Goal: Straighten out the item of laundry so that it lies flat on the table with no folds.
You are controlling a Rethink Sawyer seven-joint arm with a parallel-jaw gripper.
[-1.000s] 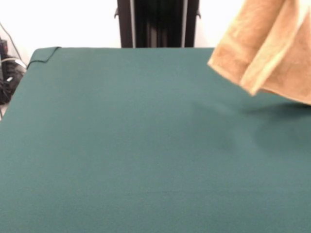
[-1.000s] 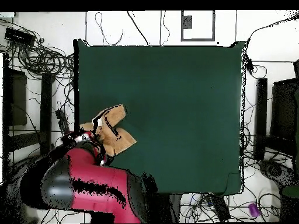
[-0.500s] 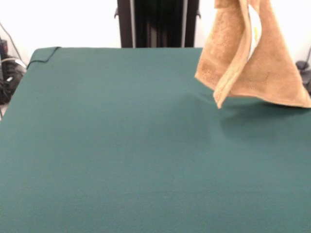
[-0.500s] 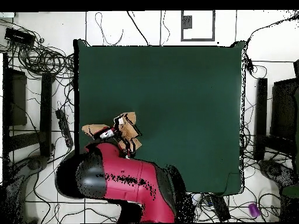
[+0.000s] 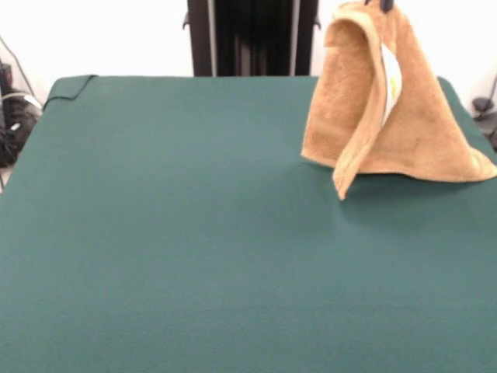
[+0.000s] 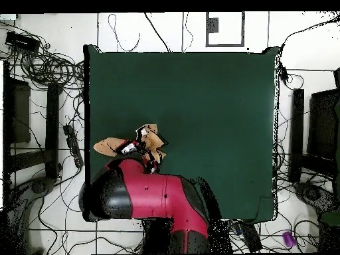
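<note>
A: Towel point(image 5: 392, 116) — where is it sitting?

B: It is hanging from the gripper point(image 5: 385, 5), whose dark tips are just poking in at the top edge of the front view. They are pinching the towel's peak. From there the cloth is draping down like a tent, with a white label point(image 5: 390, 81) showing along one fold, and its lower edge is touching the table point(image 5: 171, 233).

A: Which part of the table?

B: In the front view it is standing toward the far right. From overhead the towel point(image 6: 149, 141) is lying near the left edge, just beyond the red and black arm point(image 6: 159, 199).

A: And the surroundings?

B: The table's green cloth is lying smooth. The black pedestal point(image 5: 250, 37) is standing behind it against a white wall, and cables point(image 6: 46, 66) are trailing over the floor around the table.
</note>
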